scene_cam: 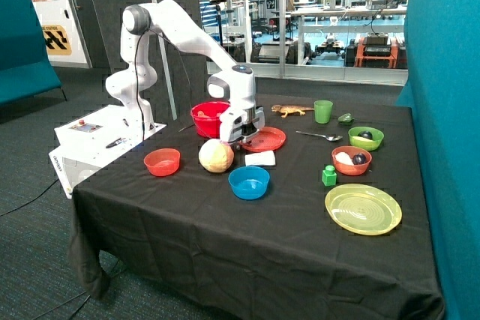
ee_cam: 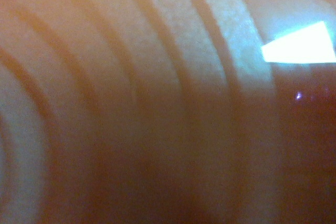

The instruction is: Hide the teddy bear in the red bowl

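Hidden or unclear first. I cannot find the teddy bear in either view. The wrist view is filled by a ridged reddish area (ee_cam: 131, 103) seen very close, its ridges curved, with one bright white patch (ee_cam: 298, 50). I cannot tell what it belongs to.

From the outside view the jaws sit low at the near edge of the flat red plate (scene_cam: 268, 140), just beside the red bowl (scene_cam: 209, 118). The arm's head covers them, so I cannot tell whether they are open or closed. It also cuts off part of the red bowl's rim. What lies inside that bowl I cannot make out.

Containers on the black surface (scene_cam: 225, 237):
- small orange-red bowl (scene_cam: 162, 161), near the edge, looks empty
- blue bowl (scene_cam: 248, 182), looks empty
- green bowl (scene_cam: 366, 138), one dark round item inside
- orange bowl (scene_cam: 351, 160), a white item and a dark item inside
- green cup (scene_cam: 323, 111), upright, contents not visible
- yellow plate (scene_cam: 363, 208), bare

Loose items: pale round ball (scene_cam: 216, 156) between the orange-red bowl and the blue bowl; white block (scene_cam: 260, 158) touching the red plate's near edge; lizard figure (scene_cam: 292, 110) beside the cup; spoon (scene_cam: 319, 136); green block (scene_cam: 329, 176) by the orange bowl.
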You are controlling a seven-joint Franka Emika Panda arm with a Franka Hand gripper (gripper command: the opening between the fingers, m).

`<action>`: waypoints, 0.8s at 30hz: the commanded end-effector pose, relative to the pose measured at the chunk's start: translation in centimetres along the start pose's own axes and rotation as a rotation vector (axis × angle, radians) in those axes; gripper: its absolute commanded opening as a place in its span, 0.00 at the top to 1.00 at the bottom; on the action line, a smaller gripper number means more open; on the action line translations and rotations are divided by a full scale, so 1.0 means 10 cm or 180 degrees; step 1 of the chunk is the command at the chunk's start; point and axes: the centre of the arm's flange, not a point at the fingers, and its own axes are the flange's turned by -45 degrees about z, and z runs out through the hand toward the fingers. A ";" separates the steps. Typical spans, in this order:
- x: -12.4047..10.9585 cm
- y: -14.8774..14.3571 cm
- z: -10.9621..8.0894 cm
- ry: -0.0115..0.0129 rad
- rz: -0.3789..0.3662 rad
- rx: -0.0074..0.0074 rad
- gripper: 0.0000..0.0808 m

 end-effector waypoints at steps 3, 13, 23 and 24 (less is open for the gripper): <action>-0.05 0.00 0.03 0.00130 -0.0045 -0.00028 1.00; -0.09 -0.01 -0.02 0.00129 -0.0111 -0.00029 1.00; -0.11 0.02 -0.22 0.00129 -0.0179 -0.00031 1.00; -0.11 0.02 -0.25 0.00129 -0.0188 -0.00031 1.00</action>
